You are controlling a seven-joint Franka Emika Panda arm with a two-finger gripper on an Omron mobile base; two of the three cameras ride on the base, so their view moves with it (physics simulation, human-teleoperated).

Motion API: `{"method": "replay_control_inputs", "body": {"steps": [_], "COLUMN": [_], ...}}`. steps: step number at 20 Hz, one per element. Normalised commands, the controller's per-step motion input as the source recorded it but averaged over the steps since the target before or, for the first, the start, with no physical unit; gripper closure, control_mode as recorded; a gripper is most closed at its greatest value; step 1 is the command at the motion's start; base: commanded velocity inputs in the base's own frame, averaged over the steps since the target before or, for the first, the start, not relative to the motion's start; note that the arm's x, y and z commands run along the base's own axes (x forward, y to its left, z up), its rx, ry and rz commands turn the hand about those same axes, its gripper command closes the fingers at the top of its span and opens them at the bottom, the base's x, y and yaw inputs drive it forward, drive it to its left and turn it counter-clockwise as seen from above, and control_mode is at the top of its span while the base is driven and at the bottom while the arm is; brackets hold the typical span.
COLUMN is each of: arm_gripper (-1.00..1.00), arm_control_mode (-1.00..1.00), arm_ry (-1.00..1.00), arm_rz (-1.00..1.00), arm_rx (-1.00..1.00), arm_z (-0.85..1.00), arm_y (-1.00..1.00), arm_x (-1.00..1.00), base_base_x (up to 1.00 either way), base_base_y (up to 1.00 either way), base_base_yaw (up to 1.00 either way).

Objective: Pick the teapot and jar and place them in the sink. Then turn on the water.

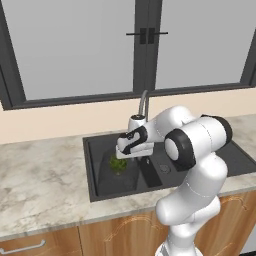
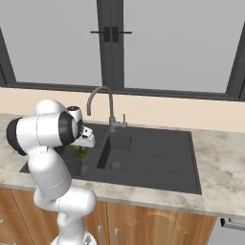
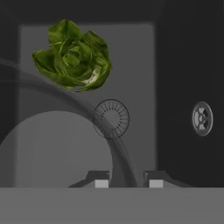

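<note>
Black double-basin sink (image 1: 95, 170) set in a pale marbled stone counter (image 1: 40, 185) under a dark-framed window (image 1: 75, 50). Grey gooseneck faucet (image 2: 98, 98) rises behind the basins; its small lever (image 2: 124, 119) stands just beside the base. No stream falls from the spout.

White arm bends forward and down over the left basin. Gripper (image 3: 126, 183) points into the basin, seen from the hand camera. Its two dark fingertips (image 3: 99, 180) stand a narrow gap apart, with the curved translucent grey wall of the jar (image 3: 57, 144) running up between them. The rim arc crosses straight through the gap, but the jaws stand open, clear of the jar's wall near its top edge. From the base cameras the hand hides the gap itself.

Jar sits low inside the left basin, seen from above through its glass. A green leafy clump (image 3: 72, 54) shows in or through the jar; from the left base camera it appears just below the hand (image 1: 118, 163), and from the right base camera (image 2: 79, 152) it peeks out beside the arm's forearm. Whether the jar's bottom rests on the basin floor cannot be told.

Two round drains (image 3: 202, 118) show, one in each basin, the nearer one visible through the jar glass.

Wooden cabinet fronts (image 1: 115, 232) run below the counter.
</note>
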Motion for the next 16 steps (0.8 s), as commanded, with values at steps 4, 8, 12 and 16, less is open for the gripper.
{"method": "replay_control_inputs", "body": {"steps": [4, 8, 12, 16], "arm_gripper": [-1.0, -1.0, -1.0, -1.0], "arm_control_mode": [-1.0, -1.0, -1.0, -1.0], "arm_ry": [0.0, 0.01, 0.0, -0.02], "arm_rz": [0.0, 0.0, 0.0, 0.0], "arm_rx": [0.0, 0.0, 0.0, 0.0], "arm_z": [0.0, 0.0, 0.0, 0.31], "arm_y": [0.0, 0.01, 0.0, 0.0], "arm_x": [0.0, 0.0, 0.0, -0.03], "base_base_x": [0.0, 0.0, 0.0, 0.0], "base_base_y": [0.0, 0.0, 0.0, 0.0], "base_base_yaw": [0.0, 0.0, 0.0, 0.0]}}
